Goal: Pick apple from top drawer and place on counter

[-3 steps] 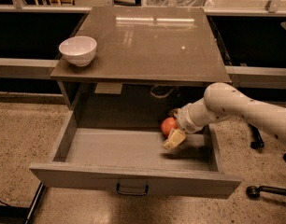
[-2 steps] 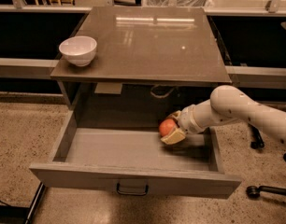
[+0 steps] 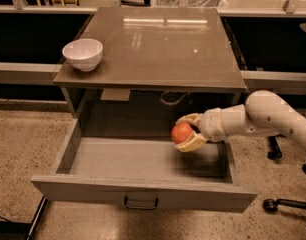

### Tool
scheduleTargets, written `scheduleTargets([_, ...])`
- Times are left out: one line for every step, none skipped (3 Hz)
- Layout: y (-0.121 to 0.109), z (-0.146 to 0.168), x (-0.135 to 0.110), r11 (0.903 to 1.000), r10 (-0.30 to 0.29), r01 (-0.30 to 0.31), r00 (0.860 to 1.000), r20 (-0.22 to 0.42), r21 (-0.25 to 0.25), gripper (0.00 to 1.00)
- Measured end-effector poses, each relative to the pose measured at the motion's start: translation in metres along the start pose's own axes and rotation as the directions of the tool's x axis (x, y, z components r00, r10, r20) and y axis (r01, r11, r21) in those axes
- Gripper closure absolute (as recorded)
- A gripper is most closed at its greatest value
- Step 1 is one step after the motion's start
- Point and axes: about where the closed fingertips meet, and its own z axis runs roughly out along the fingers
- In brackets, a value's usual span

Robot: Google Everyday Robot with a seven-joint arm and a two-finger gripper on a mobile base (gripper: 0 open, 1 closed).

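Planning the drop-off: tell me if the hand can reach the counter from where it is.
Probably yes. The hand, shut on the apple, is over the open drawer, forward of the counter edge, so nothing blocks lifting. The bowl sits at its left corner.

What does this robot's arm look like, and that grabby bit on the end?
The arm is smooth, rounded and off-white, built of thick tube-like segments, with small dark dots but no cables visible. It narrows at a jointed wrist to the tool, which is above the right side of the top drawer, around the apple. The tool's two fingers are curved and pale tan.
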Motion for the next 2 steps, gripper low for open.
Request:
scheduleTargets([0.016, -0.046, -0.042, 0.9916, -0.126, 0.124, 0.991, 0.053, 0.037, 1.00])
scheduleTargets([0.017, -0.101, -0.073, 0.9753, -0.203, 0.204, 0.979, -0.016, 0.086, 1.00])
